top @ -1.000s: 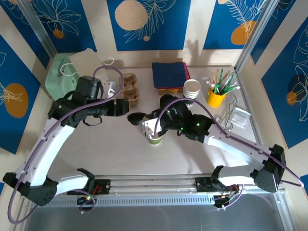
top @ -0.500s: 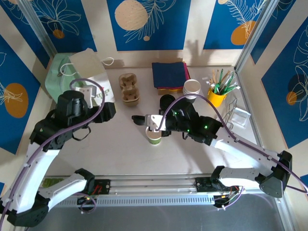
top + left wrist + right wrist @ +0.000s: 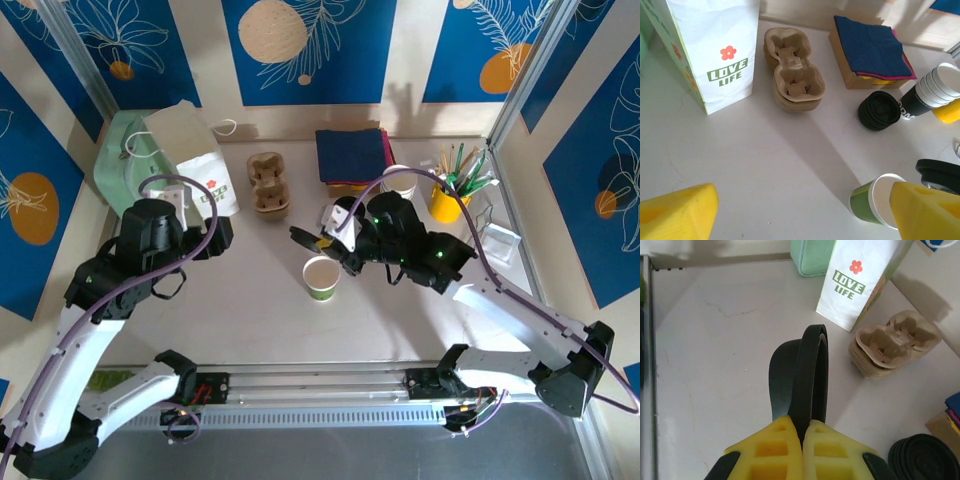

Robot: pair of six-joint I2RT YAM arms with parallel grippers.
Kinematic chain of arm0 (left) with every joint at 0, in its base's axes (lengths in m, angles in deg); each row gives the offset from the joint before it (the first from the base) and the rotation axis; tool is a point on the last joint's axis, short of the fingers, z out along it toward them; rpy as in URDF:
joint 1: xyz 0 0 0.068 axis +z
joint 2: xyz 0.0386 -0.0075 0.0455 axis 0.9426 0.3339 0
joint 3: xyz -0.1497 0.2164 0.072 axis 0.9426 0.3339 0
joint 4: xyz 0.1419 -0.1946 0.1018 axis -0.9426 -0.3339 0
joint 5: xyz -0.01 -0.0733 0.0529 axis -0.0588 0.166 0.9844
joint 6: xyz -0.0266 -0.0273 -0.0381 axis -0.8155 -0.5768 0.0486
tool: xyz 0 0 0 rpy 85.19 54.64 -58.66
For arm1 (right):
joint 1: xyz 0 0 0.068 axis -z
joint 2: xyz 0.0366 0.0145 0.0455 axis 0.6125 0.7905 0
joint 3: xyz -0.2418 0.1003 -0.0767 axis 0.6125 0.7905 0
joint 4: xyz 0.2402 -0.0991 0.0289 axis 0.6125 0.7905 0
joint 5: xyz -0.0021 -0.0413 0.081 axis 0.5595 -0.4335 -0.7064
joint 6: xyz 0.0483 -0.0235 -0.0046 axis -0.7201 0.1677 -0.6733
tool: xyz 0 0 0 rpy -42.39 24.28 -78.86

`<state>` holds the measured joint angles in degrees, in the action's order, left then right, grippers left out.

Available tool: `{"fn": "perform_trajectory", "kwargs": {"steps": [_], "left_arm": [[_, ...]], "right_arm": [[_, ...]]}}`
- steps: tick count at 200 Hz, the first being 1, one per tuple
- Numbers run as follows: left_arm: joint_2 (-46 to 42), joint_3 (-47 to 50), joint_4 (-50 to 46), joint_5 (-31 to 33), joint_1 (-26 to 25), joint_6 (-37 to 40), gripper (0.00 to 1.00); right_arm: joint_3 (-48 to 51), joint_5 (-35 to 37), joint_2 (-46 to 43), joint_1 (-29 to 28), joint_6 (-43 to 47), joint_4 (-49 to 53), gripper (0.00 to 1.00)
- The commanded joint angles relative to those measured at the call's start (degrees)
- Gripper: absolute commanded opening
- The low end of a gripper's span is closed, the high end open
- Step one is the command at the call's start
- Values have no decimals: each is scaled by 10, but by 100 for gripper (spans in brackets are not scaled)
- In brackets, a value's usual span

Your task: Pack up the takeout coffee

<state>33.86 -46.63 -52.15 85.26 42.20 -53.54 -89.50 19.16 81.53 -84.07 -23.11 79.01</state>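
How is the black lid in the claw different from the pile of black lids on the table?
The lid in the right claw is a single lid; the pile of lids is several stacked. The held lid stands on its edge, pinched by the claw; the pile lies flat. The held lid is up off the table; the pile rests on it. Both are round and black.

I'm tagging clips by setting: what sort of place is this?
Probably a mock café takeout counter in a robot test booth: stacked paper cups, pulp cup carriers and a paper carry bag stand ready, with printed blue wall panels boxing in the table.
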Motion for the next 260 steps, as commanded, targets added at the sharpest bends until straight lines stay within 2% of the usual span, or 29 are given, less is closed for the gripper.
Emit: {"fn": "perform_trajectory", "kwargs": {"steps": [1,21,51,76,116,147,188,260], "left_arm": [[-3,10,28,14,3,8,89],[1,16,38,4,4,7,90],[11,28,50,-17,4,4,90],[19,38,59,-30,4,5,90],[18,61,76,-23,4,4,90],[24,74,91,-36,4,-2,91],[29,83,98,-43,4,-4,92],[18,94,94,-40,4,-10,93]], "right_arm": [[-39,-26,-21,19,-118,39,0],[-68,-68,-21,51,-215,76,0],[-72,-191,-28,111,-362,90,0],[-39,-275,-38,155,-454,73,0],[60,-335,-54,193,-564,12,0],[142,-361,-56,207,-651,-67,0],[220,-356,-47,218,-722,-153,0],[261,-362,2,227,-738,-206,0]]}}
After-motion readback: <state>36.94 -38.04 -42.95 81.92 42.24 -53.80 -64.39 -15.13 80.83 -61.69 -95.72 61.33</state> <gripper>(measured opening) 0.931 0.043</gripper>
